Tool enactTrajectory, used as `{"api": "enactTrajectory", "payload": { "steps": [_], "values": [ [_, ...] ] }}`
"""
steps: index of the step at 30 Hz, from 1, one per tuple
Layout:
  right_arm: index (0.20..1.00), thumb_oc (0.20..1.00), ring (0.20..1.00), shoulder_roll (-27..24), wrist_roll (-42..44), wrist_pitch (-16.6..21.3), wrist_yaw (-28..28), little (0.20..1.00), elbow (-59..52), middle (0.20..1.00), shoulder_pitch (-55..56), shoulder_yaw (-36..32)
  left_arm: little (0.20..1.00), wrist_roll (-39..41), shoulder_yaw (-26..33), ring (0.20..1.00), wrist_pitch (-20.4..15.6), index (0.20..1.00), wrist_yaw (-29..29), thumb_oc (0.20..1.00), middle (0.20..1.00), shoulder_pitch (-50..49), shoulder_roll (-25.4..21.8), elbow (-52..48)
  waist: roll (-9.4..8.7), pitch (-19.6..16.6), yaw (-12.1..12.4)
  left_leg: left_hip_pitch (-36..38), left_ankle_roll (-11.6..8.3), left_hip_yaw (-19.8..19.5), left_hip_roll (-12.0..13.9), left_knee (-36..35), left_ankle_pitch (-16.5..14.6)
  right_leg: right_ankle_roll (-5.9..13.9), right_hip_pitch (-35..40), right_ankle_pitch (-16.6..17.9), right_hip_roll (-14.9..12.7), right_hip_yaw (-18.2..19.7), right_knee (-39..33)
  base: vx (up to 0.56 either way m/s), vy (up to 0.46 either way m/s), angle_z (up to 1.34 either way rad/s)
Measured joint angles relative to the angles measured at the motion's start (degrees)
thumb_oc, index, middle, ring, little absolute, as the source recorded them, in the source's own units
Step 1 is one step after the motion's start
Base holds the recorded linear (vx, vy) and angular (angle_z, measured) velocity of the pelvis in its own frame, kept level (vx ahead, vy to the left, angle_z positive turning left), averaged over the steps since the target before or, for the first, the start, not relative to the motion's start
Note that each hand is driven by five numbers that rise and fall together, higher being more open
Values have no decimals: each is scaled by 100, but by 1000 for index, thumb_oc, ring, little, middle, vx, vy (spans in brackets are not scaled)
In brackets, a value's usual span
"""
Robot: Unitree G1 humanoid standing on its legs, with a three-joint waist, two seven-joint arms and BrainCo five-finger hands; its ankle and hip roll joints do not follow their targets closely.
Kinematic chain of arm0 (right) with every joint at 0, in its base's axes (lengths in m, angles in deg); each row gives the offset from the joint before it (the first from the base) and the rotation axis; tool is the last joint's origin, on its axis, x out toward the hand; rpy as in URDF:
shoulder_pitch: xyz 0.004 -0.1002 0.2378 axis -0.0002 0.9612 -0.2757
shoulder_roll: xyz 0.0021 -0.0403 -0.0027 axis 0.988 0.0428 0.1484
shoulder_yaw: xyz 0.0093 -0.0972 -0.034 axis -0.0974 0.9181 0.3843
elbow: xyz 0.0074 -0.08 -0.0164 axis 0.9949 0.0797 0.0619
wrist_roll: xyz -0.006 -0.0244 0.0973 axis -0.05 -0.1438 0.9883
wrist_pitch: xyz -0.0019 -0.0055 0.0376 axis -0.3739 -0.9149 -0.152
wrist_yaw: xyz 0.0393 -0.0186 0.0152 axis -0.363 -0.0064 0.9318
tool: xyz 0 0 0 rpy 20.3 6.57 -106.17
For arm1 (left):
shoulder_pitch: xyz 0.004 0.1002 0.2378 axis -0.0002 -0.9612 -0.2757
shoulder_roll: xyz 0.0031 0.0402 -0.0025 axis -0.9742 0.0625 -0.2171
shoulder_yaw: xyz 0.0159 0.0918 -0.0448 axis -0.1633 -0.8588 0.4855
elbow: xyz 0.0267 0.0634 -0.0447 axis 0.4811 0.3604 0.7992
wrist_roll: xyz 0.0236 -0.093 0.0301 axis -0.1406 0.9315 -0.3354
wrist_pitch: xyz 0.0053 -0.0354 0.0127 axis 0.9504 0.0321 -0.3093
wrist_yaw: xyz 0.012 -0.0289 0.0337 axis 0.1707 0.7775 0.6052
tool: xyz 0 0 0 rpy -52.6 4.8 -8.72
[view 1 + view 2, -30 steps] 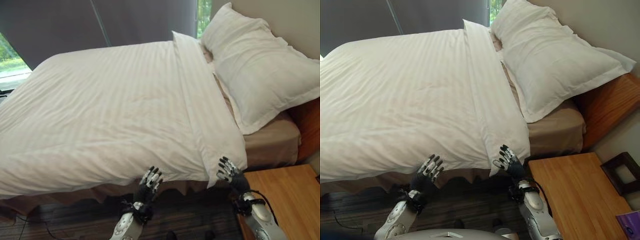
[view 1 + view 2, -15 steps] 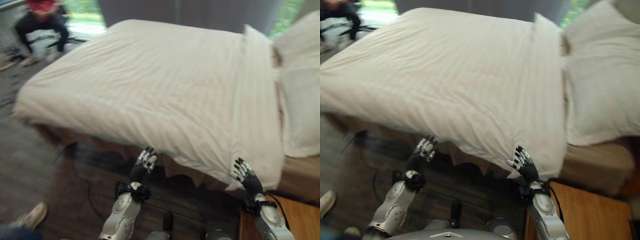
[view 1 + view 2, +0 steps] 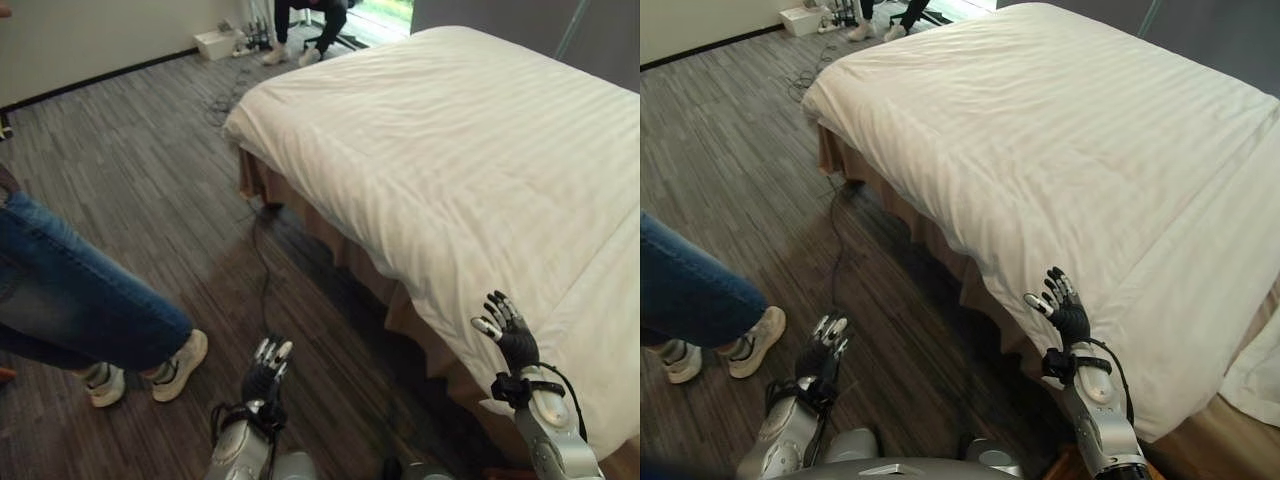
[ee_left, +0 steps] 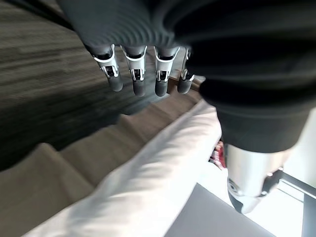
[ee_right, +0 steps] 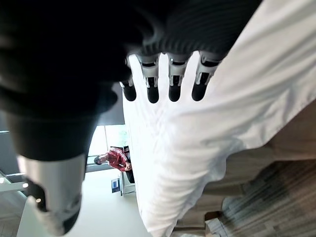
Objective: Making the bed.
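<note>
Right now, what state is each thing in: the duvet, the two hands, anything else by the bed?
Duvet: spread flat over the bed, its edge hanging down the near side.
Bed skirt: brown, showing under the duvet's edge.
Left hand: open, fingers straight, over the floor, holding nothing.
Right hand: open, at the duvet's hanging edge, not gripping it.
Person: standing on the floor to the left.

Grey plank floor [image 3: 130,170], pale wall [image 3: 90,35]

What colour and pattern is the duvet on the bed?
The duvet is white with faint woven stripes, clearest in the right eye view.
</note>
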Motion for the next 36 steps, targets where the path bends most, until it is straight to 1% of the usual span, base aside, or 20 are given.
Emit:
{"api": "enactTrajectory", "payload": {
  "steps": [1,2,4,5,6,7,8,10,11,15,19,23,29,36],
  "values": [
    [1000,1000,1000,31,34,-16,-19,1000,14,1000,-2,-27,1000,-4,-32,1000,-6,1000,4,1000,1000,148,-3,-33,46,2,-43,70,6,28,-93,-225,3,110,-25,38,-60,-65,8,-43,149,66],
    [1000,1000,1000,91,72,-21,-27,1000,-4,1000,-18,26,1000,-4,-60,1000,-40,1000,11,1000,1000,264,7,-184,89,-23,-93,165,9,33,-281,-575,7,340,-38,181,-202,-91,-94,-16,157,49],
    [1000,1000,1000,90,67,-20,4,1000,3,1000,-65,65,1000,-29,-89,1000,-75,1000,8,1000,1000,280,-3,-288,165,-97,-48,308,14,-2,-392,-1008,9,511,-14,282,-274,-89,-258,25,175,26],
    [1000,1000,1000,88,54,-19,-2,1000,4,1000,-104,69,1000,-51,-118,1000,-75,1000,13,1000,1000,221,-33,-282,193,-221,-9,366,19,-77,-532,-1358,8,647,-16,367,-342,-85,-443,26,147,23],
    [1000,1000,1000,88,51,-19,-5,1000,9,1000,-116,67,1000,-56,-123,1000,-71,1000,14,1000,1000,196,-50,-276,187,-255,3,362,32,-126,-564,-1445,4,709,-15,404,-367,-67,-510,13,173,23],
    [1000,1000,1000,111,51,-21,-1,1000,46,1000,-109,73,1000,-121,-106,1000,-71,1000,15,1000,1000,107,-103,-278,76,-289,49,329,100,-158,-658,-1468,50,790,-12,479,-434,16,-622,-4,78,14],
    [1000,1000,1000,145,51,-22,8,1000,60,1000,-112,79,1000,-212,-82,1000,-70,1000,17,1000,1000,17,-153,-276,22,-323,64,320,122,-169,-695,-1470,57,815,-9,502,-454,49,-664,-14,118,5],
    [1000,1000,1000,248,50,-21,22,1000,61,1000,-118,94,1000,-279,-8,1000,-63,1000,26,1000,1000,-295,-302,-268,-59,-404,75,310,164,-155,-726,-1475,80,871,-7,551,-460,132,-728,-17,99,-7],
    [1000,1000,1000,239,49,-21,33,1000,61,1000,-117,147,1000,-283,80,1000,-63,1000,32,1000,1000,-409,-288,-264,-75,-438,78,292,173,-149,-725,-1475,86,896,-17,566,-451,153,-759,-8,109,-7],
    [1000,1000,1000,191,-74,-34,116,1000,55,1000,62,258,1000,-285,110,1000,-57,1000,40,1000,1000,-601,-241,-262,-51,-460,68,234,261,-152,-706,-1506,139,914,-26,674,-401,180,-872,10,94,-2],
    [1000,1000,1000,117,-164,-122,250,1000,81,1000,245,311,1000,-438,99,1000,-35,1000,30,1000,1000,-635,-235,-266,33,-540,32,168,270,-131,-673,-1507,171,901,-28,783,-366,232,-992,34,62,-6],
    [1000,1000,1000,42,-171,-156,247,1000,80,1000,220,359,1000,-450,-24,1000,-35,1000,37,1000,1000,-419,-244,-274,-38,-628,33,154,235,-56,-666,-1506,211,836,-33,968,-320,307,-1190,27,28,-11],
    [1000,1000,1000,46,-175,-157,242,1000,79,1000,164,504,1000,-450,-145,1000,-37,1000,29,1000,1000,-396,-240,-273,-152,-684,43,158,232,24,-669,-1507,211,825,-92,998,-315,398,-1203,29,11,-7],
    [1000,1000,1000,46,-179,-162,266,1000,79,1000,195,508,1000,-450,-114,1000,-37,1000,27,1000,1000,-492,-240,-273,-144,-693,43,159,233,63,-669,-1509,212,831,-101,1016,-315,438,-1203,15,2,-3]
  ]
}}
